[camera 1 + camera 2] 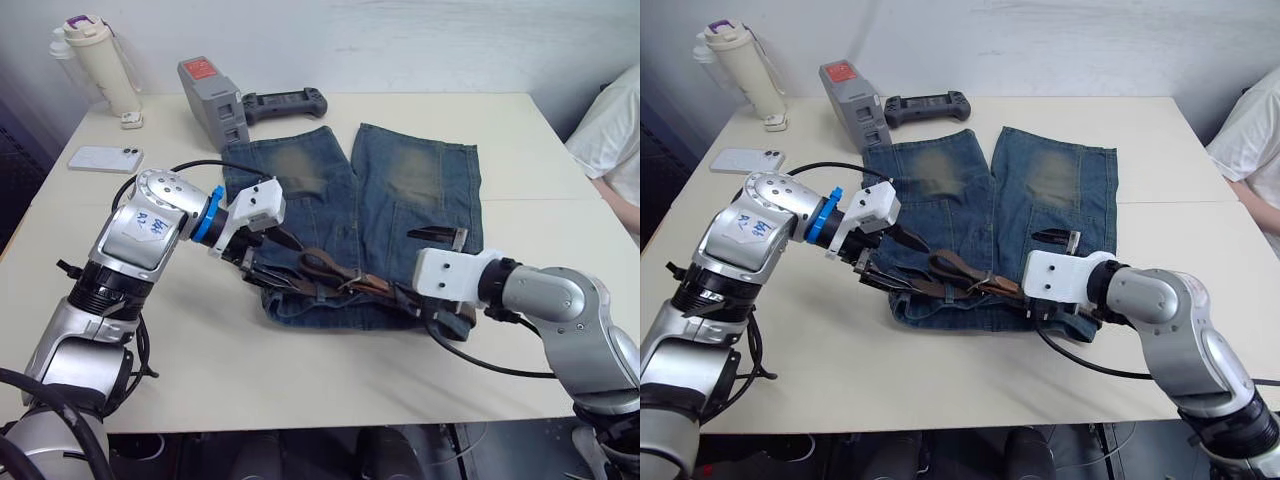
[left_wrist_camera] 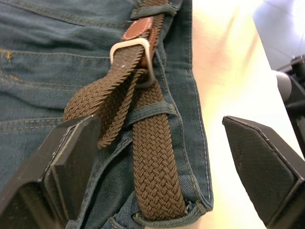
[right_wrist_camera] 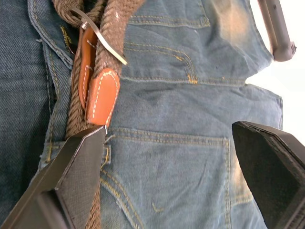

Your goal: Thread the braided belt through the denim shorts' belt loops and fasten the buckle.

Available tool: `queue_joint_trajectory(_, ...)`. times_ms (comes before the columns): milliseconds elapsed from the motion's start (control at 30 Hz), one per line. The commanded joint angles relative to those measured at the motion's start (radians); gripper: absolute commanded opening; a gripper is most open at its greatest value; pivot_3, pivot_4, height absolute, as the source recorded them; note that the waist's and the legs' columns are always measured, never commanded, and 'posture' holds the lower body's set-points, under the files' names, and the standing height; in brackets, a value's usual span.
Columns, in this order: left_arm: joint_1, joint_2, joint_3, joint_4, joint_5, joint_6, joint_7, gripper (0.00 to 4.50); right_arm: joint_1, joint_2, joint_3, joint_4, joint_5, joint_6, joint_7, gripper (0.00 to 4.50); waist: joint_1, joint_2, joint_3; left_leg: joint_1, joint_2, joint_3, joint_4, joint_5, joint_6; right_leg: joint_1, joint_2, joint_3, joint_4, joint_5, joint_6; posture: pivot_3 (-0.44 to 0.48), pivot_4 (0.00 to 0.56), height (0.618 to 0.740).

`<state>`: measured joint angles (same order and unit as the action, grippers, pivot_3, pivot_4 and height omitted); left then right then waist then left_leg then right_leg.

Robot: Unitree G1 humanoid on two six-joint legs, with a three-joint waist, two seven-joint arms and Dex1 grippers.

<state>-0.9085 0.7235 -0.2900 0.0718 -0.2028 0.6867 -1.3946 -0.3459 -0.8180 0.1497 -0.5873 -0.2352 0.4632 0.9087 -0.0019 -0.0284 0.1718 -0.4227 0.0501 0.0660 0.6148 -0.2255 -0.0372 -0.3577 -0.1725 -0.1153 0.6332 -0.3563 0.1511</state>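
Note:
The denim shorts (image 1: 400,200) lie flat on the table with the waistband toward me. The braided belt (image 1: 330,275) runs along the waistband and bulges up in a loop near the middle. In the left wrist view the braid passes under a denim belt loop (image 2: 152,112) and through the silver buckle (image 2: 131,50). The right wrist view has the tan leather end (image 3: 100,98) lying beside the braid. My left gripper (image 1: 268,262) hovers open over the waistband's left end. My right gripper (image 1: 412,300) is open over the waistband's right part, with nothing held.
At the table's far left stand a cream bottle (image 1: 100,60), a white phone (image 1: 105,158), a grey box (image 1: 212,100) and a black controller (image 1: 285,103). A person's white sleeve (image 1: 615,130) shows at the right edge.

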Motion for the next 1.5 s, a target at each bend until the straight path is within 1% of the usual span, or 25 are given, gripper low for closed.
queue_joint_trajectory(33, 0.011, 0.021, 0.041, -0.056, -0.042, 0.045, 0.008, 4.50, -0.026, -0.009, -0.021, -0.011, 0.013, -0.020, -0.005, 4.45, 0.000, 0.000, 0.000, 0.000, 0.000, 0.000, 0.000, 0.000, 0.000, 0.000, 0.000, 0.000, 0.000, 0.000, 0.000, 0.000, 0.150, 0.740)
queue_joint_trajectory(200, 0.018, 0.037, 0.041, -0.060, -0.048, 0.049, 0.022, 4.50, -0.025, -0.022, -0.036, -0.016, 0.044, -0.029, 0.011, 4.45, 0.000, 0.000, 0.000, 0.000, 0.000, 0.000, 0.000, 0.000, 0.000, 0.000, 0.000, 0.000, 0.000, 0.000, 0.000, 0.000, 0.150, 0.740)
queue_joint_trajectory(300, 0.020, 0.030, 0.039, -0.069, -0.058, 0.051, 0.032, 4.50, -0.016, -0.031, -0.028, 0.004, 0.033, -0.055, 0.003, 4.45, 0.002, 0.000, 0.000, 0.000, 0.000, 0.000, 0.000, 0.000, 0.000, 0.000, 0.000, 0.000, 0.000, 0.000, 0.000, 0.000, 0.150, 0.740)
queue_joint_trajectory(433, 0.019, 0.023, 0.038, -0.097, -0.082, 0.068, 0.039, 4.50, 0.004, -0.025, 0.010, 0.038, 0.010, -0.109, -0.018, 4.45, 0.002, 0.000, 0.000, 0.000, 0.000, 0.000, 0.000, 0.000, 0.000, 0.000, 0.000, 0.000, 0.000, 0.000, 0.000, 0.000, 0.150, 0.740)
queue_joint_trajectory(633, 0.022, 0.036, 0.035, -0.107, -0.088, 0.066, 0.049, 4.50, 0.001, 0.000, 0.072, 0.132, -0.037, -0.204, -0.055, 4.45, -0.001, 0.000, 0.000, 0.000, 0.000, 0.001, 0.000, 0.000, 0.000, -0.001, 0.000, 0.001, 0.001, 0.000, 0.000, 0.000, 0.150, 0.740)
queue_joint_trajectory(900, 0.029, 0.047, 0.034, -0.122, -0.096, 0.078, 0.050, 4.50, -0.006, 0.045, 0.112, 0.150, -0.054, -0.234, -0.061, 4.45, -0.001, 0.000, 0.000, 0.000, 0.000, 0.001, 0.000, 0.000, 0.000, -0.001, 0.000, 0.001, 0.001, 0.000, 0.000, 0.000, 0.150, 0.740)
queue_joint_trajectory(1133, 0.031, 0.046, 0.032, -0.124, -0.099, 0.079, 0.057, 4.50, 0.004, 0.064, 0.097, 0.148, -0.058, -0.234, -0.076, 4.45, -0.002, 0.000, 0.000, 0.000, 0.000, 0.001, 0.000, 0.000, 0.000, -0.001, 0.000, 0.001, 0.001, 0.000, 0.000, 0.000, 0.150, 0.740)
queue_joint_trajectory(1300, 0.030, 0.043, 0.030, -0.120, -0.102, 0.081, 0.058, 4.50, 0.038, 0.071, 0.077, 0.128, -0.052, -0.238, -0.095, 4.45, 0.000, 0.000, 0.000, 0.000, 0.000, 0.001, 0.000, 0.000, 0.000, -0.001, 0.000, 0.001, 0.001, 0.000, 0.000, 0.000, 0.150, 0.740)
queue_joint_trajectory(1400, 0.026, 0.041, 0.023, -0.109, -0.099, 0.077, 0.054, 4.50, 0.054, 0.079, 0.082, 0.118, -0.060, -0.272, -0.115, 3.70, -0.001, 0.000, 0.000, 0.000, 0.000, 0.001, 0.000, 0.000, 0.000, -0.001, 0.000, 0.001, 0.001, 0.000, 0.000, 0.000, 0.150, 0.740)
queue_joint_trajectory(1433, 0.025, 0.040, 0.022, -0.106, -0.098, 0.076, 0.054, 4.50, 0.059, 0.082, 0.084, 0.118, -0.063, -0.281, -0.119, 3.15, -0.001, 0.000, 0.000, 0.000, 0.000, 0.001, 0.000, 0.000, 0.000, -0.001, 0.000, 0.001, 0.001, 0.000, 0.000, 0.000, 0.150, 0.740)
queue_joint_trajectory(1500, 0.022, 0.037, 0.020, -0.101, -0.097, 0.075, 0.053, 4.50, 0.067, 0.088, 0.086, 0.121, -0.072, -0.301, -0.132, 2.22, -0.001, 0.000, 0.000, 0.000, 0.000, 0.001, 0.000, 0.000, 0.000, -0.001, 0.000, 0.001, 0.001, 0.000, 0.000, 0.000, 0.150, 0.740)
